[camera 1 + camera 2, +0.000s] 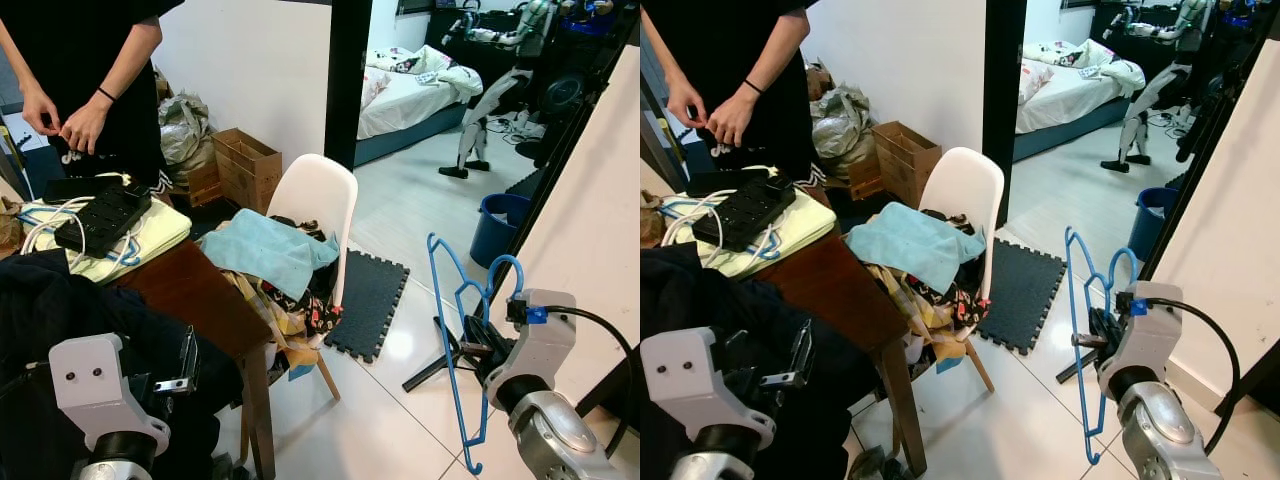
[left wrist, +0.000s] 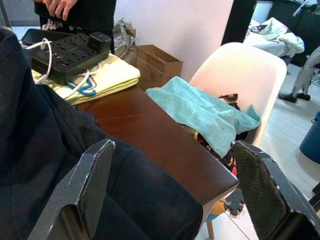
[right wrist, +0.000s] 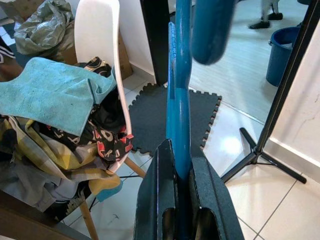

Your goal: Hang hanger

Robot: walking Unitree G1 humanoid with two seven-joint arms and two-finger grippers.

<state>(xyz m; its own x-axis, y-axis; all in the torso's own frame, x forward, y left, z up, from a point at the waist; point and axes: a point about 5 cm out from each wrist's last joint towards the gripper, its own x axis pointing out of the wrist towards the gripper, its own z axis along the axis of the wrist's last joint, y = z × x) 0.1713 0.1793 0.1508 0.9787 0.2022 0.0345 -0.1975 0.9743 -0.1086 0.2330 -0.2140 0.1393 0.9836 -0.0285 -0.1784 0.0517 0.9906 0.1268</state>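
Note:
A blue plastic hanger (image 1: 452,330) stands upright at the lower right, held over the white floor tiles. My right gripper (image 1: 474,352) is shut on its middle; in the right wrist view the black fingers (image 3: 156,200) press on the blue hanger bar (image 3: 179,95). Its hook curls just above the wrist. My left gripper (image 2: 175,190) is open with nothing between its fingers, hovering over a dark garment (image 2: 45,170) on the brown table (image 1: 195,290).
A white chair (image 1: 318,195) piled with clothes and a teal towel (image 1: 268,250) stands beside the table. A person (image 1: 90,80) stands behind the table, by a black power strip (image 1: 105,215). A black stand's legs (image 1: 430,370), foam mat (image 1: 368,300), blue bin (image 1: 500,225), cardboard box (image 1: 245,165).

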